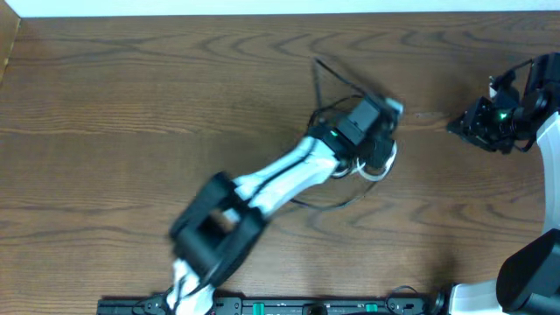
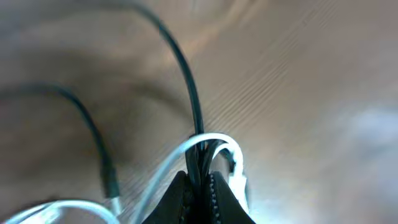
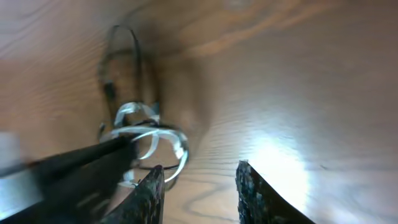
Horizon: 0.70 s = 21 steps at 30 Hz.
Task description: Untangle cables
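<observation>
Left jaws: closed tight on the black cable, which rises straight out from between the tips. The white cable arches over the same tips, touching the black one; whether it is also pinched cannot be told.

Right jaws: partly open, with nothing between the fingers and nothing touched. They hang over bare surface near its right edge, well apart from the cables.

Both cables lie in one tangle right of the surface's centre, under the left arm. One black strand reaches toward the far edge.
</observation>
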{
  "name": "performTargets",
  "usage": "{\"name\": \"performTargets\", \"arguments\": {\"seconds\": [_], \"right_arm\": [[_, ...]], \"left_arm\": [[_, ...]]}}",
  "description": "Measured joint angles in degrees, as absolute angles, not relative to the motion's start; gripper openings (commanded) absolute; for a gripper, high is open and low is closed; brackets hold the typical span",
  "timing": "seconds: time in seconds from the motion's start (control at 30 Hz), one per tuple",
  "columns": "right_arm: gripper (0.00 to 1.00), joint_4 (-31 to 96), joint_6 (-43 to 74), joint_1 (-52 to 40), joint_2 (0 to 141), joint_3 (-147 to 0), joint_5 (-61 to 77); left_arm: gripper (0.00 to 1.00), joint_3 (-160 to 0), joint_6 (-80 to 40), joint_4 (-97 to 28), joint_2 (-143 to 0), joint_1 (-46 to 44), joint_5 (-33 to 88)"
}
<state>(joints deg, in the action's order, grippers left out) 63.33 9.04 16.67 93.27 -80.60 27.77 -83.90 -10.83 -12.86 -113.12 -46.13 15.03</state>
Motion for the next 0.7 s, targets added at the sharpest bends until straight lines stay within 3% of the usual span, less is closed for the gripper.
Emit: {"name": "performTargets", "arguments": {"seconds": [0.23,0.4,0.6,0.7], "right_arm": [[0.4,60.8,-2.0,14.6,93.3,-80.6,45.3],[0.47,57.3,-6.7,12.4,93.3,-80.6,56.9],[0.45,52.3,-8.6,7.8,93.3,-80.6,63.4],[0.38,50.1,-7.6,4.2,93.3,-80.6,63.0]], "left_arm": [[0.07,-84.9,-13.6,-16.4,-95.7,-39.4,25.7],[0.08,-84.9,-15.8,-18.8,-95.4,-34.5,34.4],[0.07,-84.8,-19.7,-18.8,-96.4,-29.1,41.5],[0.07,-84.8,-21.0,-17.9,-96.4,-28.2,44.9]]}}
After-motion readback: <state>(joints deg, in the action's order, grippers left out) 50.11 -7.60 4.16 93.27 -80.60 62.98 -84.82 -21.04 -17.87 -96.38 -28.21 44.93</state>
